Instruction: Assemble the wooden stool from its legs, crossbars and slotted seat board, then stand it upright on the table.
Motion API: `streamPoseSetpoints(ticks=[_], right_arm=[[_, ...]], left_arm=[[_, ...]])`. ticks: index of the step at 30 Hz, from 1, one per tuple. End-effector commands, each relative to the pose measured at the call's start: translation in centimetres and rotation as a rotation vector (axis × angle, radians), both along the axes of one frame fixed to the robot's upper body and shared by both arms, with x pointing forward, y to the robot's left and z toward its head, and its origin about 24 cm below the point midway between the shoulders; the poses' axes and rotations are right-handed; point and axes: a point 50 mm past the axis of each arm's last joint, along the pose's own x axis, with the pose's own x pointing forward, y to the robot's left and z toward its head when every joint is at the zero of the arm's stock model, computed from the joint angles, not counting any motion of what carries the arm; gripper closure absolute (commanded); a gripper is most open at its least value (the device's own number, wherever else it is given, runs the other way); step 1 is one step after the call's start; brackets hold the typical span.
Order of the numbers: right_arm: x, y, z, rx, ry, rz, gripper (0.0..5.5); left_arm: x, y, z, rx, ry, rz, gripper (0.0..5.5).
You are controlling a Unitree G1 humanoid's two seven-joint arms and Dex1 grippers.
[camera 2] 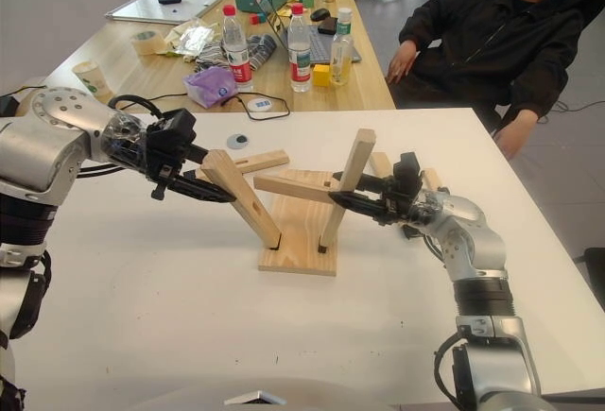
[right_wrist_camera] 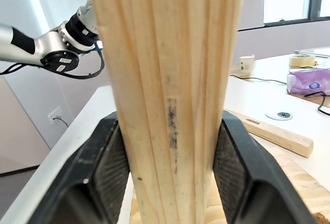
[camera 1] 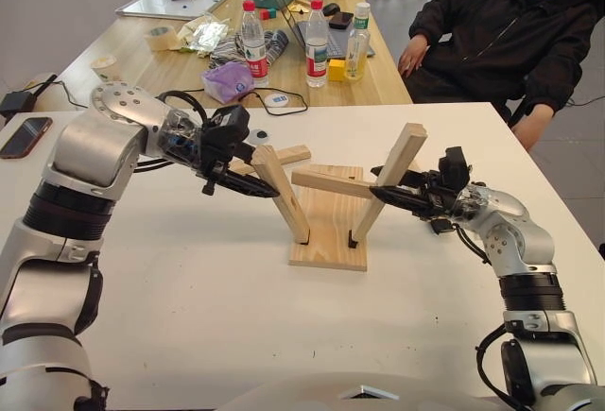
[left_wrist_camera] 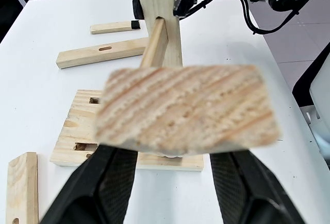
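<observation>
The left gripper is clamped on the upper end of the left leg, with one black finger on each side of the wood. The right gripper is likewise closed tight around the middle of the right leg, its pads pressed flat against both faces. Both legs stand with their feet in slots of the seat board, which lies flat on the white table. The legs lean away from each other, out over the board's two sides. A crossbar spans above the board between them and enters the right leg. Whether its other end sits in the left leg I cannot tell. Just behind the board lies a loose slotted leg, and off to the right of the board a short bar with a dark end. Well beyond the board, water bottles stand on a wooden table.
</observation>
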Motion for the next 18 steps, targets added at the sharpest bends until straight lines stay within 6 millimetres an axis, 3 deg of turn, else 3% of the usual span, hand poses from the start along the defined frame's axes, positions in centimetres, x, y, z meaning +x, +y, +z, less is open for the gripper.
streamPoseSetpoints(ticks=[1, 7, 18], right_arm=[[-0.1, -1.2, -1.0, -0.145, 0.029, -0.009, 3.42], [0.3, -2.1, -0.7, -0.18, 0.024, -0.001, 3.42], [-0.4, -2.3, -1.9, -0.244, 0.043, 0.047, 3.43]], left_arm=[[-0.2, 0.5, -1.2, 0.023, 0.07, 0.028, 3.47], [-0.2, 0.7, -1.4, 0.024, 0.076, 0.039, 3.47], [0.0, 1.4, -2.1, 0.035, 0.094, 0.072, 3.47]])
